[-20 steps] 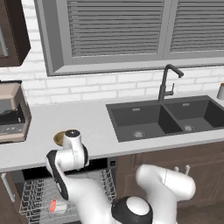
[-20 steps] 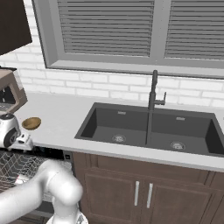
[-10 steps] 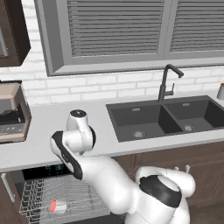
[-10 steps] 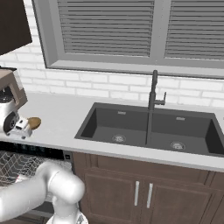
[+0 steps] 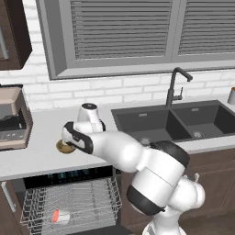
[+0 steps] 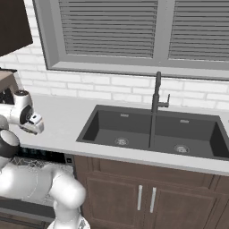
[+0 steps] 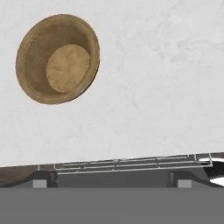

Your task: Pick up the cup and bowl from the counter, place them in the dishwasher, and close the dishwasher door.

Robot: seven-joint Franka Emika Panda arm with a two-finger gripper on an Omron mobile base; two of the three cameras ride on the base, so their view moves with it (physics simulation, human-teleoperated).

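The golden-brown bowl [image 7: 57, 59] sits upright on the pale counter [image 7: 153, 87], up and to the left of my gripper [image 7: 111, 181]. The jaws stand wide apart with nothing between them. From the left base view the hand hovers right over the bowl [image 5: 63, 147], gripper [image 5: 69, 139] pointing down. In the right base view the hand covers the bowl, with the gripper [image 6: 36, 124] at the far left. The dishwasher [image 5: 69, 176] stands open with its white wire rack pulled out. The cup [image 5: 59, 216] lies on its side in that rack. The dishwasher door is partly in view.
A coffee machine [image 5: 11, 120] stands on the counter left of the bowl. The dark double sink [image 5: 174, 121] and its black faucet [image 5: 176, 87] lie to the right. A pale grey cup [image 5: 232, 95] stands at the far right. Brown cabinets [image 6: 143, 197] run under the sink.
The arm has lifted away from the rack and swung over the counter above the bowl. The cup stays in the rack and the jaws stay apart.
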